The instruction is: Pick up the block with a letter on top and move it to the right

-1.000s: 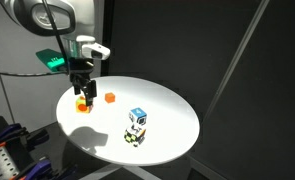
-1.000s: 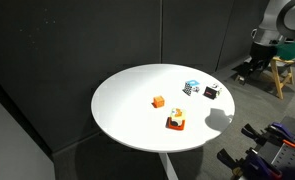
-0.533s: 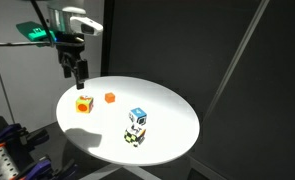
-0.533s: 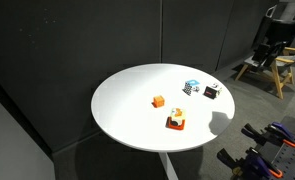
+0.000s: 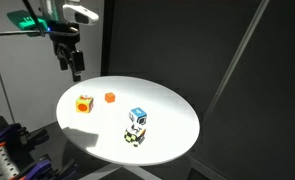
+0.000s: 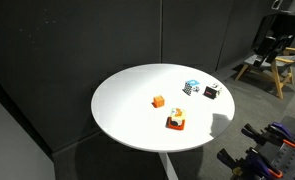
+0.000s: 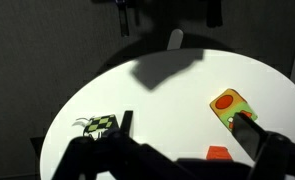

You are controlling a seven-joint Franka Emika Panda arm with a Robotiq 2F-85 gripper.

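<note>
The block with a letter on top (image 5: 135, 137) is white with black and yellow-green marks. It sits near the front edge of the round white table (image 5: 177, 112), right next to the blue-and-white cube (image 5: 138, 117). It also shows in an exterior view (image 6: 212, 92) and in the wrist view (image 7: 102, 124). My gripper (image 5: 76, 70) hangs open and empty high above the table's far left side, well away from this block. In the wrist view its fingers (image 7: 186, 118) frame tabletop and a small orange block.
A yellow-and-red cube (image 5: 84, 103) lies below the gripper and shows in the wrist view (image 7: 232, 105). A small orange block (image 5: 110, 97) lies beside it. A dark curtain stands behind the table. A wooden armchair (image 6: 272, 68) stands off to the side.
The gripper has risen from high above the table to higher still. The cube stays on the table. The other blocks have not moved.
</note>
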